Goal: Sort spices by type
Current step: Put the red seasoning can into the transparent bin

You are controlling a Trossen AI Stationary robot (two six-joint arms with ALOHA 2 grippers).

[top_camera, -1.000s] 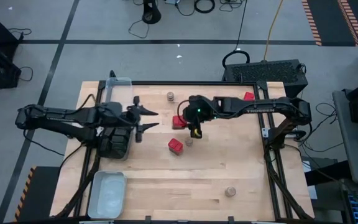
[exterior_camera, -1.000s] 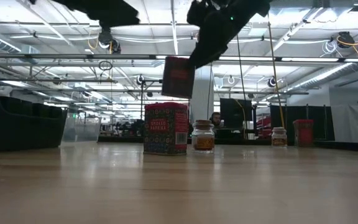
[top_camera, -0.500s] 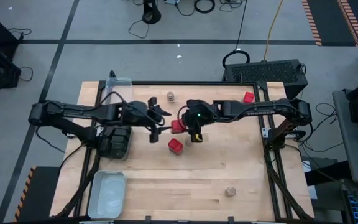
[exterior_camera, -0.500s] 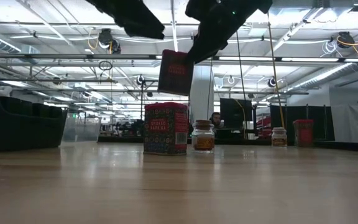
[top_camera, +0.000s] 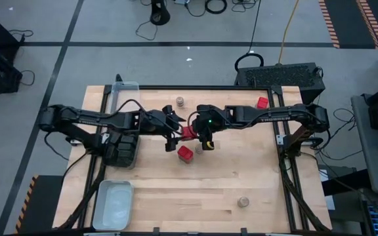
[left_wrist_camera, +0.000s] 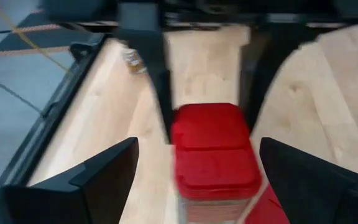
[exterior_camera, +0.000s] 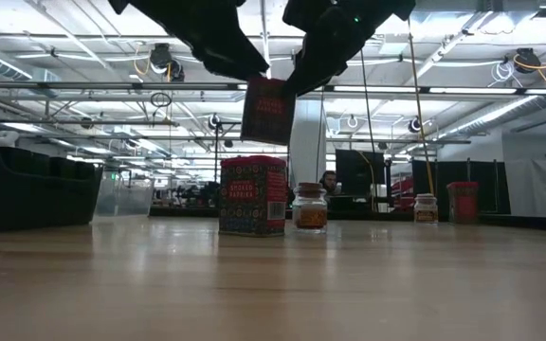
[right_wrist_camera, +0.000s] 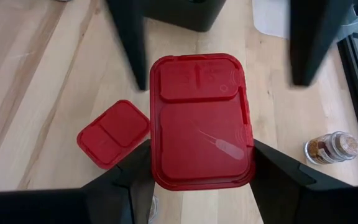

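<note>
My right gripper [right_wrist_camera: 201,149] is shut on a red boxy tin [right_wrist_camera: 201,121] and holds it in the air over the table's middle [top_camera: 188,133]. My left gripper [left_wrist_camera: 199,146] is open; it has come in from the table's left, and its fingers stand either side of that tin without clearly touching it. A second red tin [top_camera: 185,153] stands on its base on the table just nearside, beside a tan-lidded jar [exterior_camera: 310,208]. Another jar [top_camera: 180,101], a third red tin [top_camera: 262,101] and a lone jar [top_camera: 243,201] stand farther off. My right gripper pinches the red tin between its two fingers [right_wrist_camera: 126,186] by two opposite sides just under the lid [right_wrist_camera: 156,168]. The fingers come in at a slant from the table's right, about midway between straight down and level. The tin is lifted clear and hangs a little tilted below them [exterior_camera: 268,109].
A dark tray [top_camera: 120,151] holding dark tins sits at the table's left under the left arm. A clear tray [top_camera: 125,92] is at the far left corner and a pale tray [top_camera: 113,203] at the near left corner. Bare wood lies toward the near edge.
My left gripper has travelled toward the table's right, staying open, until its fingers flank the tin held by my right gripper. The right gripper and its tin have stayed almost in place, high over the standing red tin.
</note>
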